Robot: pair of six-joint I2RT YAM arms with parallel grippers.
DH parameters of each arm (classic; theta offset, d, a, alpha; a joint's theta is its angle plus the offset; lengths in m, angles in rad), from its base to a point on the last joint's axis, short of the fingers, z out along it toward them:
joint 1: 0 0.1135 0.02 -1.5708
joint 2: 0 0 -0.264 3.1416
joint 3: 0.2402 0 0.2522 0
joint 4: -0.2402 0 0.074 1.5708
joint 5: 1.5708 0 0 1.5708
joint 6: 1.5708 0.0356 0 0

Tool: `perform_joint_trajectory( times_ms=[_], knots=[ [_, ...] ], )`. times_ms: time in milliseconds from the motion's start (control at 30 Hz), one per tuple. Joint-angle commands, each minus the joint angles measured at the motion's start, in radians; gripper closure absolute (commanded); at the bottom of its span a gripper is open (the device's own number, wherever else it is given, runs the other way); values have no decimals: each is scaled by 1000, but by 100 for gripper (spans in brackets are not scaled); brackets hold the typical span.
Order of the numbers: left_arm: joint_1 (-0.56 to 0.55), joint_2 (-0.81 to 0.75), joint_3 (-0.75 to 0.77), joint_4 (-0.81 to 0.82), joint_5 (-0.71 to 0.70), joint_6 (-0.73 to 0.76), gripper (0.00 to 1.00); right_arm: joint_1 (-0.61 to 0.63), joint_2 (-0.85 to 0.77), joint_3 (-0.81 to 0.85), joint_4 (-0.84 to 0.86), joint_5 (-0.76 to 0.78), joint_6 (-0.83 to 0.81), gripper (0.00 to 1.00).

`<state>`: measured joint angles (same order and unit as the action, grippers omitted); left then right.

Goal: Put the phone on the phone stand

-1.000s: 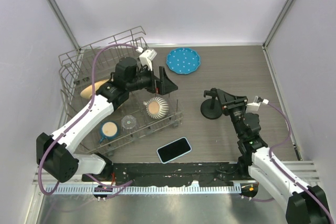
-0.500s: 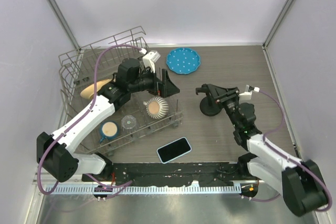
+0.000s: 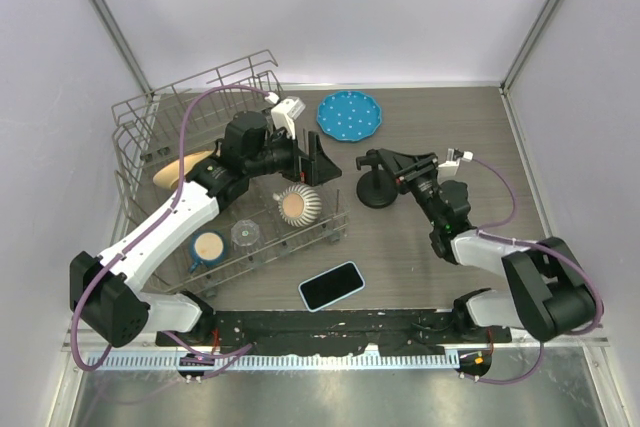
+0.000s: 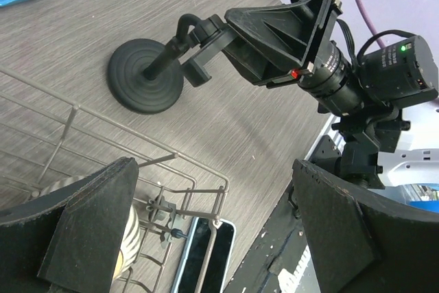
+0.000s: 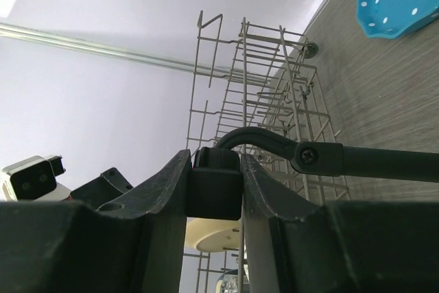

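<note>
Right gripper (image 5: pixel 215 191) — tight on phone stand (image 3: pixel 376 192)

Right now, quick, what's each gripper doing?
Left gripper: open, holding nothing.
Right gripper: closed on the top of the phone stand.

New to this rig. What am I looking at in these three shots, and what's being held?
Two robot arms are bolted at a table's near edge. The overhead picture looks down on both; the other two come from cameras on each wrist. The right arm has its jaws shut on the top of the phone stand. The left arm hangs over the wire dish rack, jaws open, holding nothing. The phone lies flat near the front edge; a blue plate sits at the back.
</note>
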<state>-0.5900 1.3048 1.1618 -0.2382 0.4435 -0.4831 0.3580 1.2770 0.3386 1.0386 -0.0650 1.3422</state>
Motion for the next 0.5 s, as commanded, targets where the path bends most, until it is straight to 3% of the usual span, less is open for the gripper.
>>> perform_joint_trajectory(
  times_ms=[0, 467],
  knots=[
    [-5, -6, 42, 8, -9, 23, 0, 4, 76, 5, 276, -7, 75, 99],
    [-7, -27, 47, 4, -8, 26, 0, -157, 125, -211, 319, -65, 43, 99]
  ],
)
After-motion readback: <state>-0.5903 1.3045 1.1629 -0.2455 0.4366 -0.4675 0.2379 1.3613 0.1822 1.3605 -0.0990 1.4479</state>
